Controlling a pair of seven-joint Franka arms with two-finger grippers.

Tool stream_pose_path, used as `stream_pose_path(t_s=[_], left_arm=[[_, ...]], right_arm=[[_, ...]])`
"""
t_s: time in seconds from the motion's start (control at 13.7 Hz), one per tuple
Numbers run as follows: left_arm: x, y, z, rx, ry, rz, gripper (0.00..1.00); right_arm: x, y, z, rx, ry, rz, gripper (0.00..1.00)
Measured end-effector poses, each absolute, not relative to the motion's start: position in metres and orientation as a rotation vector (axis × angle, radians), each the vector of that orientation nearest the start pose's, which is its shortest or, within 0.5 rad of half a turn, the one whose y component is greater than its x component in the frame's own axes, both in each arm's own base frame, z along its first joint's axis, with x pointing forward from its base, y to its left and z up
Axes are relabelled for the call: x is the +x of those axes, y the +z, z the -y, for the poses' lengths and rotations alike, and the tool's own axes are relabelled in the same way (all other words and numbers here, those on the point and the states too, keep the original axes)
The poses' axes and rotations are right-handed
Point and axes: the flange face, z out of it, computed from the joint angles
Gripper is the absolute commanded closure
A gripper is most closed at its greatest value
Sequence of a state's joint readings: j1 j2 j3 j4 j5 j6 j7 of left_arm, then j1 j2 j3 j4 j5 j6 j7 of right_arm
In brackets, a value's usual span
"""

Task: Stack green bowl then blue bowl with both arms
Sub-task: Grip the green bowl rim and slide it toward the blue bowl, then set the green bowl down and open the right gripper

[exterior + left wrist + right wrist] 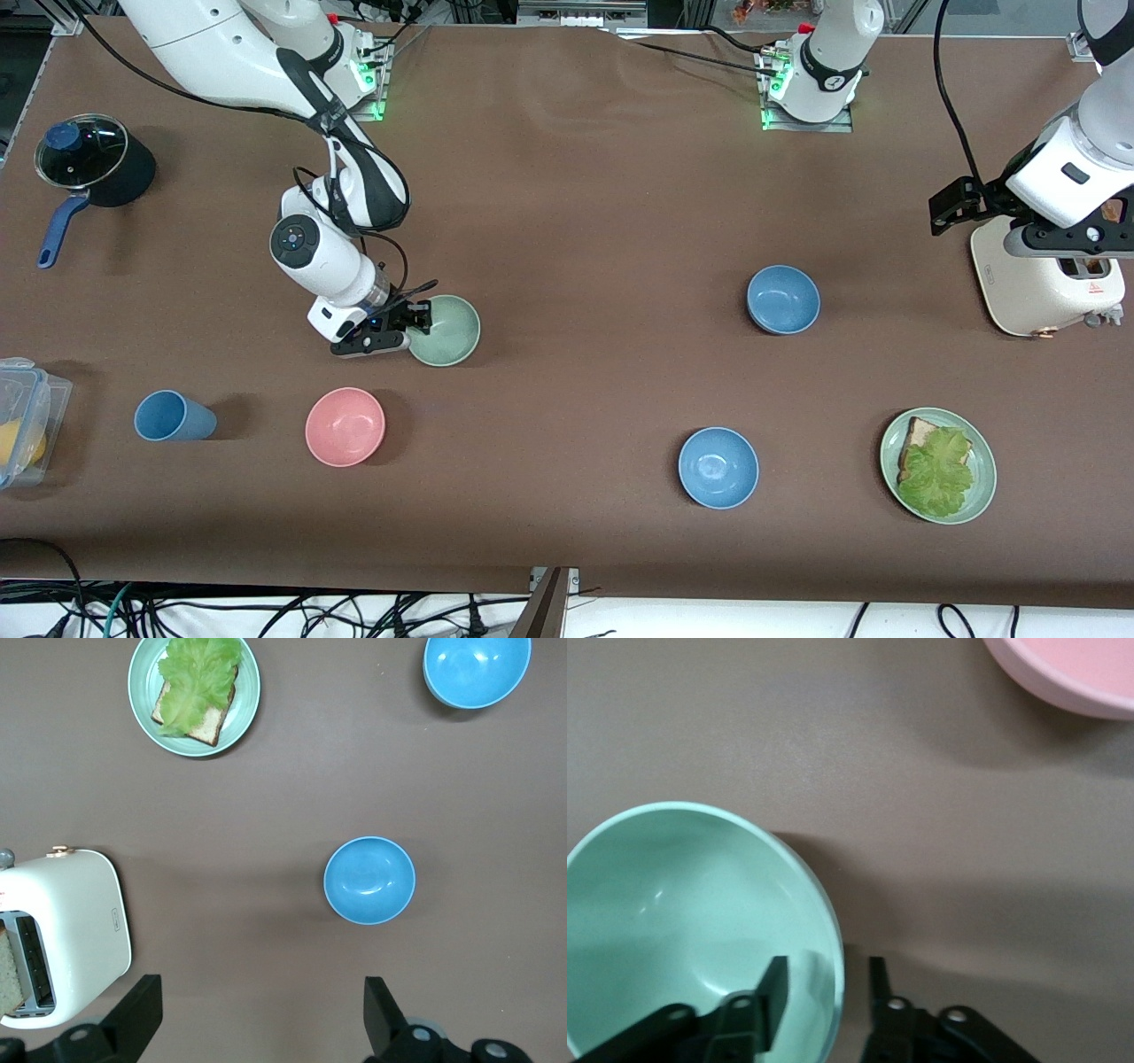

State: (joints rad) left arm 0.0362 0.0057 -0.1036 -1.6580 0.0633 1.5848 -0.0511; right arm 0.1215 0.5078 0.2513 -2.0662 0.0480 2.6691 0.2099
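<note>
While the right gripper (415, 324) straddles the rim of the green bowl (447, 330), 1 finger sits inside the bowl and 1 outside, with the wall between them. The right wrist view shows the fingers (772, 999) narrowed about the rim but with a slim gap left on the outer side, so the pinch looks nearly made rather than firm; a rim grip suits a bowl too wide to span. This bowl rests on the table (576, 195) toward the right arm's end, just farther from the front camera than the pink bowl (345, 426).

The left gripper (257, 1014) hangs high over the left arm's end of the table, near the toaster (1045, 275), its fingers spread wide and holding nothing; this arm waits. Its camera looks down on the blue bowl (783, 299), which stands upright and untouched, well apart from the green one. A brighter blue bowl (718, 467) lies nearer the front camera and is not the target.

Judged from this layout, stacking has not begun: 2 bowls remain separate, each on its own arm's side, which explains the split of work.
</note>
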Motion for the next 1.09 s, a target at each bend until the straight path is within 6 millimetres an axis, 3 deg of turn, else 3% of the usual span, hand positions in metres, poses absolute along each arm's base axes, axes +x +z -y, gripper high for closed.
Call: stream_pose_path(t_s=[0.22,0.36,0.51,0.58,0.73,0.88,1.02,1.09], left_arm=[[0.553,0.581,0.029,-3.072,0.120,-0.027,0.00],[0.551,0.581,0.029,-3.070,0.138,-0.027,0.00],[0.547,0.578,0.029,-3.066,0.188,-0.025,0.00],[0.546,0.578,0.028,-3.064,0.204,-0.024,0.00],[0.546,0.577,0.028,-3.064,0.209,-0.021,0.00],[0.546,0.578,0.028,-3.064,0.208,-0.021,0.00],[0.546,0.578,0.028,-3.064,0.206,-0.023,0.00],[0.546,0.578,0.029,-3.064,0.206,-0.024,0.00]], right_arm=[[0.560,0.210,-0.243,-2.962,-0.090,0.069,1.00],[0.565,0.237,-0.287,-2.958,-0.057,0.033,1.00],[0.566,0.268,-0.343,-2.942,-0.047,0.002,1.00],[0.562,0.274,-0.372,-2.934,-0.052,-0.011,1.00],[0.551,0.264,-0.431,-2.934,-0.066,-0.046,1.00],[0.537,0.234,-0.480,-2.962,-0.089,-0.084,1.00],[0.528,0.204,-0.507,-2.986,-0.105,-0.089,1.00],[0.531,0.206,-0.512,-2.979,-0.118,-0.088,1.00]])
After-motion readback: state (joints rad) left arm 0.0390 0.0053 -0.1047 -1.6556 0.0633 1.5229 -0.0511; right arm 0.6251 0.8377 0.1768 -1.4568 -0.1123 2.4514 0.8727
